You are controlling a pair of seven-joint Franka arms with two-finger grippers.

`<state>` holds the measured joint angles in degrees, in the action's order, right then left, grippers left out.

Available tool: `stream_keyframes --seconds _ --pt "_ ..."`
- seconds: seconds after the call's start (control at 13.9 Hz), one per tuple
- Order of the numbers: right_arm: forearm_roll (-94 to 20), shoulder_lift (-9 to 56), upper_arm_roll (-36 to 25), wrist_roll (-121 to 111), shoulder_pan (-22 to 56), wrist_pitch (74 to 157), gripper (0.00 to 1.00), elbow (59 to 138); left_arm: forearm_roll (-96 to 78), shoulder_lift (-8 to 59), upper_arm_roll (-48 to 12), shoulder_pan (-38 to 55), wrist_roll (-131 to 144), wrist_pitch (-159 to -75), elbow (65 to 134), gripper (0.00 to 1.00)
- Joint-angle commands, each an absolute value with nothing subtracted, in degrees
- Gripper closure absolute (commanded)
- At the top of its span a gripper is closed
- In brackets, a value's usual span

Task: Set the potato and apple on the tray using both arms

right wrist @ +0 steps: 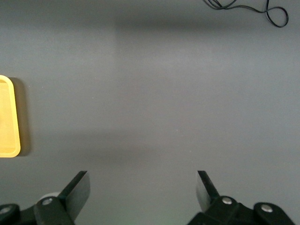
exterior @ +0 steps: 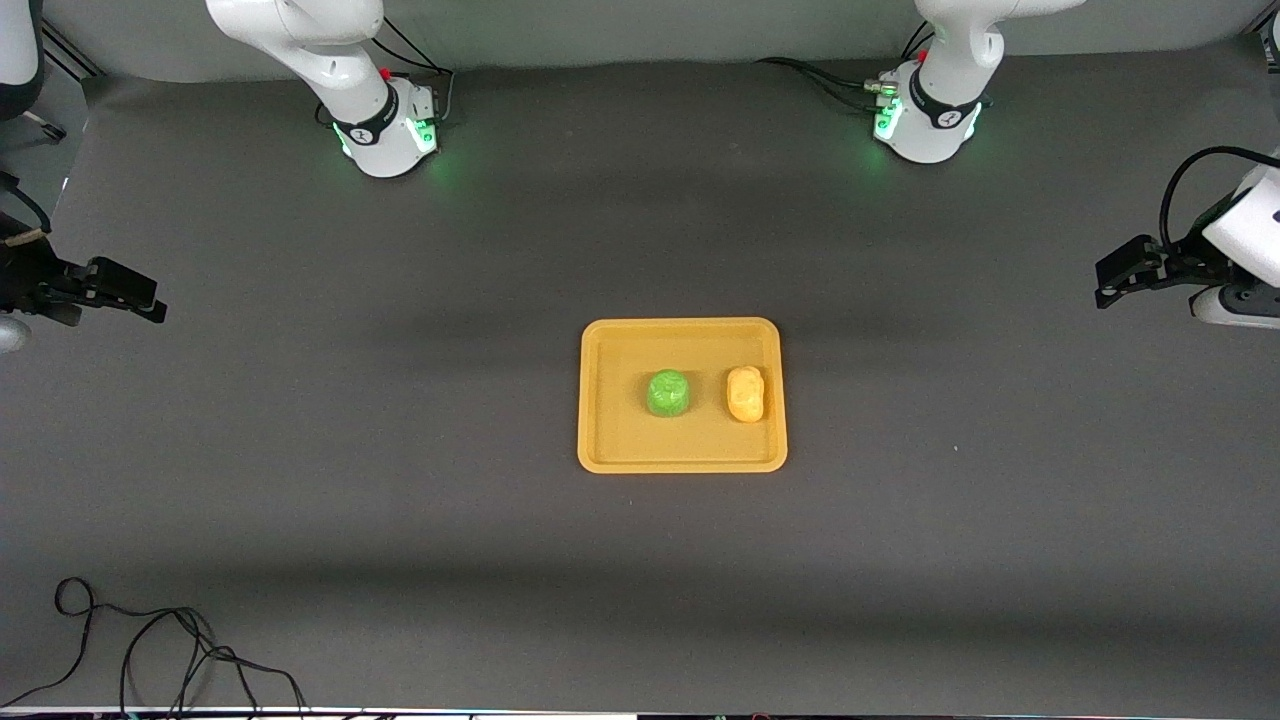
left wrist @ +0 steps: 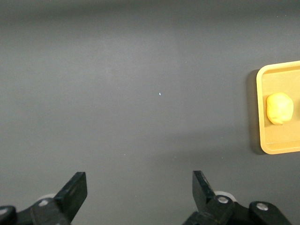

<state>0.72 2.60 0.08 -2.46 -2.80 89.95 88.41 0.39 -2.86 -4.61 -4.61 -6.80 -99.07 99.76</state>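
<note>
The yellow-orange tray (exterior: 610, 440) lies in the middle of the table. The green apple (exterior: 667, 392) sits on it near its centre. The potato (exterior: 745, 393) lies on the tray beside the apple, toward the left arm's end. My left gripper (exterior: 1110, 283) is open and empty, up over the bare mat at the left arm's end of the table. Its wrist view shows the gripper (left wrist: 139, 185), the tray's edge (left wrist: 262, 140) and the potato (left wrist: 280, 108). My right gripper (exterior: 150, 300) is open and empty over the mat at the right arm's end; its wrist view shows the gripper (right wrist: 142, 183) and a tray corner (right wrist: 10, 140).
The dark grey mat (exterior: 400, 500) covers the whole table. A loose black cable (exterior: 150, 650) lies on the mat's edge nearest the front camera at the right arm's end, also in the right wrist view (right wrist: 262, 9). The arm bases (exterior: 390, 130) stand at the table's edge farthest from the camera.
</note>
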Motion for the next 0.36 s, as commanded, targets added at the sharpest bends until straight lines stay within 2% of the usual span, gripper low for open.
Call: stream_keyframes --seconds 0.0,0.29 --pt "-0.3 2.2 -0.2 -2.4 -2.4 89.3 0.00 87.9 1.1 -2.5 -4.7 -4.7 -7.6 -98.1 98.4 0.00" --pt "-0.3 2.2 -0.4 -2.4 -2.4 88.9 0.00 87.9 1.1 -2.5 -4.7 -4.6 -7.6 -98.3 98.4 0.00"
